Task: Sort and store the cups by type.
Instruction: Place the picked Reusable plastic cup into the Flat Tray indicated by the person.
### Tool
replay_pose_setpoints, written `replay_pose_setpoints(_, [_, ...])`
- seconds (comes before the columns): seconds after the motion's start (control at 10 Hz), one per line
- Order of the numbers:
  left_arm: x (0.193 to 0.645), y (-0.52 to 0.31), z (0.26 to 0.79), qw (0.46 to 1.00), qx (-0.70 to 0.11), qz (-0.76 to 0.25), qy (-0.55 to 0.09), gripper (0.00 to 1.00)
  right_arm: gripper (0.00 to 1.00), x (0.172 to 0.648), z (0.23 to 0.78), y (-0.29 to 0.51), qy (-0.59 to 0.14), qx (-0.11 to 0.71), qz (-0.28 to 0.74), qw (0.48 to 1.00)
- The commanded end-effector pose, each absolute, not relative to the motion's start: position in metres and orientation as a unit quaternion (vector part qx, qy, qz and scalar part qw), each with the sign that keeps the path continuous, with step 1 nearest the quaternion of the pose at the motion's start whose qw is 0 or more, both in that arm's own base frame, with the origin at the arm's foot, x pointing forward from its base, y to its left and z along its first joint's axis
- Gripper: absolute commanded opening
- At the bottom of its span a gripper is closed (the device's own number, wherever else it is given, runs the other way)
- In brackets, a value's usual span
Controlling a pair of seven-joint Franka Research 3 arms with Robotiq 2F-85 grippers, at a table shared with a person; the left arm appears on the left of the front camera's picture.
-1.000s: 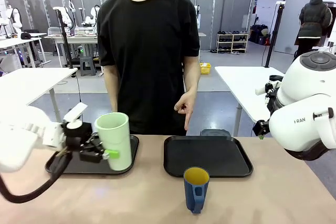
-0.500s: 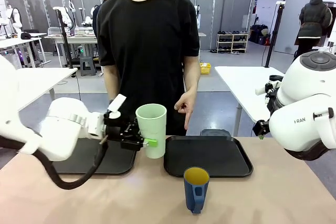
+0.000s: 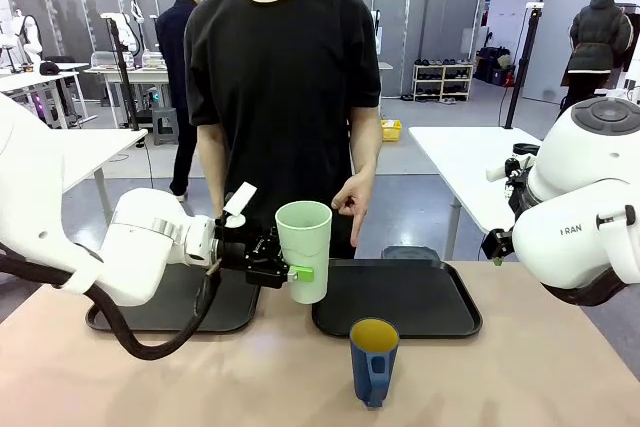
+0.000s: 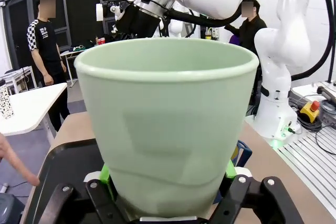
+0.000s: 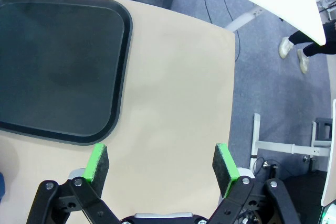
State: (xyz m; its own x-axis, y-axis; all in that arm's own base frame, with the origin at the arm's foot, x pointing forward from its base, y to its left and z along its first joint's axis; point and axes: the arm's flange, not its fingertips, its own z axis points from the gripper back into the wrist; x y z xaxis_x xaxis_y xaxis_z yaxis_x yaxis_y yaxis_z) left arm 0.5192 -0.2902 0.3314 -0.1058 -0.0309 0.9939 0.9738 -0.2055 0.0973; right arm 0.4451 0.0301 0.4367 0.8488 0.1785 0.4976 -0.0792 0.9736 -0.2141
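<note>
Item 1: pale green tumbler (image 3: pixel 303 250). Upright, mouth up, clamped low on its wall between the green pads of the left gripper (image 3: pixel 298 273), which reaches in level from the side. In the front view its base is at the left rim of the right tray (image 3: pixel 440 322), past the left tray (image 3: pixel 235 312).

Item 2: dark blue mug (image 3: pixel 374 360), yellow inside. Stands on the table (image 3: pixel 520 377) in front of the right tray, handle towards the robot, well apart from both grippers.

Item 3: right gripper (image 5: pixel 160 167). Jaws spread wide, holding nothing, above bare table beside the right tray.

Item 4: person's hand (image 3: pixel 350 205). Finger pointing downward, behind the tumbler.
</note>
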Motion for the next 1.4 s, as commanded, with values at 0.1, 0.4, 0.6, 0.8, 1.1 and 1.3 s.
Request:
replay_pose_setpoints(0.1, [0.514, -0.286, 0.337, 0.429, -0.509, -0.585, -0.463, 0.84, 1.0, 0.445, 0.436, 0.031, -0.267, -0.097, 0.069, 0.956])
replay_pose_setpoints(0.4, [0.53, -0.307, 0.324, 0.43, -0.508, -0.585, -0.463, 0.84, 1.0, 0.445, 0.436, 0.031, -0.267, -0.097, 0.069, 0.956])
replay_pose_setpoints(0.6, [0.547, -0.324, 0.316, 0.425, -0.515, -0.571, -0.478, 0.84, 1.0, 0.445, 0.436, 0.031, -0.267, -0.097, 0.069, 0.956])
replay_pose_setpoints(0.8, [0.562, -0.348, 0.303, 0.432, -0.528, -0.561, -0.469, 0.84, 1.0, 0.445, 0.436, 0.031, -0.267, -0.097, 0.069, 0.956])
replay_pose_setpoints(1.1, [0.578, -0.387, 0.287, 0.432, -0.525, -0.554, -0.481, 0.84, 1.0, 0.445, 0.436, 0.031, -0.267, -0.097, 0.069, 0.956])
replay_pose_setpoints(1.3, [0.587, -0.398, 0.277, 0.439, -0.523, -0.537, -0.496, 0.84, 1.0, 0.445, 0.436, 0.031, -0.267, -0.097, 0.069, 0.956])
